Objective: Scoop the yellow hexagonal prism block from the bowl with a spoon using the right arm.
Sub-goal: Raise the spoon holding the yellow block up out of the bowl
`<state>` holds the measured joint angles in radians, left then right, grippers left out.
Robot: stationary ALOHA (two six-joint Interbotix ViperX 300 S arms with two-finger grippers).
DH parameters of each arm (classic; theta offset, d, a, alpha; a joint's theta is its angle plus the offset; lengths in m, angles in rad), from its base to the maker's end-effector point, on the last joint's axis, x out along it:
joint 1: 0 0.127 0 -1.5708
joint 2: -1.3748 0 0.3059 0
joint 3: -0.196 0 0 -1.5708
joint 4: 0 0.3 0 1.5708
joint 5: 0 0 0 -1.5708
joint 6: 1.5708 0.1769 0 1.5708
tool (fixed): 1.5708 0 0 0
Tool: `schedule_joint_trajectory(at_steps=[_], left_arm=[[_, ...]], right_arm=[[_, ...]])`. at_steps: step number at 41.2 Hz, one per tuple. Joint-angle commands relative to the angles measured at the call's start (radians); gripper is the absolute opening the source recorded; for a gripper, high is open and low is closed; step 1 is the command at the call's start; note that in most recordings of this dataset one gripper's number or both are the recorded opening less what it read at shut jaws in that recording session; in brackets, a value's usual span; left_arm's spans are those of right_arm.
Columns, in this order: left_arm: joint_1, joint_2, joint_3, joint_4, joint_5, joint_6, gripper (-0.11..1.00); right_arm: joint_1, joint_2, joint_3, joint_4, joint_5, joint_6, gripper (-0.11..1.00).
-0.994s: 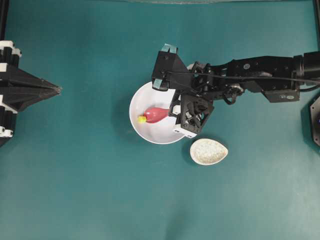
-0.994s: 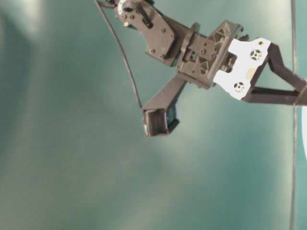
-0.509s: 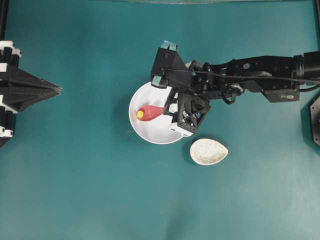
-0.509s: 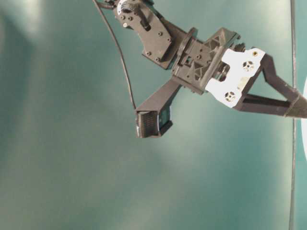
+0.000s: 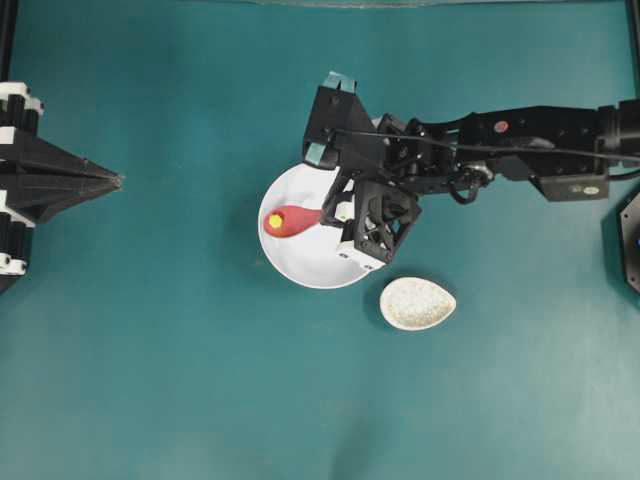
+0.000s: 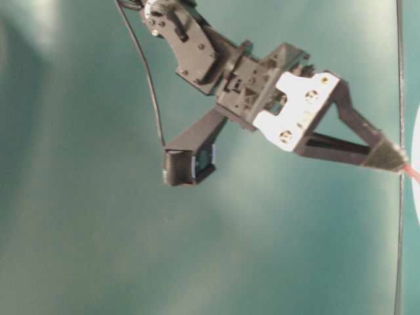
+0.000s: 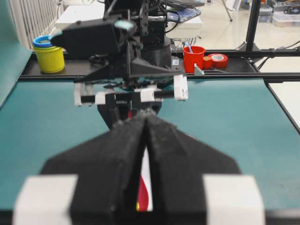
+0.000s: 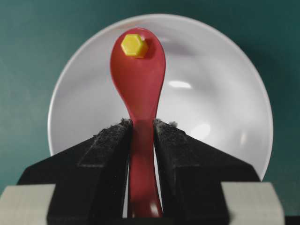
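Observation:
The yellow hexagonal prism block [image 5: 275, 221] [image 8: 134, 45] lies in the scoop of the pink-red spoon [image 5: 291, 220] [image 8: 138, 79], near its tip. My right gripper [image 5: 325, 212] [image 8: 142, 124] [image 6: 392, 160] is shut on the spoon's handle. The scoop sits over the left side of the white bowl [image 5: 310, 262] [image 8: 211, 93]. A sliver of the spoon [image 6: 412, 174] shows past the fingertips in the table-level view. Far to the left, my left gripper [image 5: 117, 180] [image 7: 145, 115] is shut with nothing in it and points at the bowl.
A small speckled teardrop dish [image 5: 417, 303] lies on the teal table just right of and below the bowl. The right arm [image 5: 520, 150] reaches in from the right edge. Behind the table, a rail holds a yellow container [image 7: 48, 56] and a red cup [image 7: 193, 57].
The spoon has slid left under the yellow block, which went from its tip into the scoop. The right gripper moved left and tilted. The left arm has not moved.

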<state>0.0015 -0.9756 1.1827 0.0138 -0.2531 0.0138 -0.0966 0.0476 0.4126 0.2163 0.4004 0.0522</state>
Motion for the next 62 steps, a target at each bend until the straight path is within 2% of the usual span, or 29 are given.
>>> schedule_joint_trajectory(at_steps=[1,33,62], left_arm=[[0.002,0.009,-0.02,0.003,-0.005,0.002,0.0],[0.002,0.009,-0.02,0.003,0.003,0.0,0.0],[0.0,0.009,-0.02,0.003,0.009,0.0,0.0]], right_arm=[[0.003,-0.046,-0.023,0.0,-0.02,-0.002,0.22],[0.002,-0.213,0.055,0.0,-0.199,0.005,0.22],[0.003,-0.492,0.232,0.005,-0.222,0.014,0.22]])
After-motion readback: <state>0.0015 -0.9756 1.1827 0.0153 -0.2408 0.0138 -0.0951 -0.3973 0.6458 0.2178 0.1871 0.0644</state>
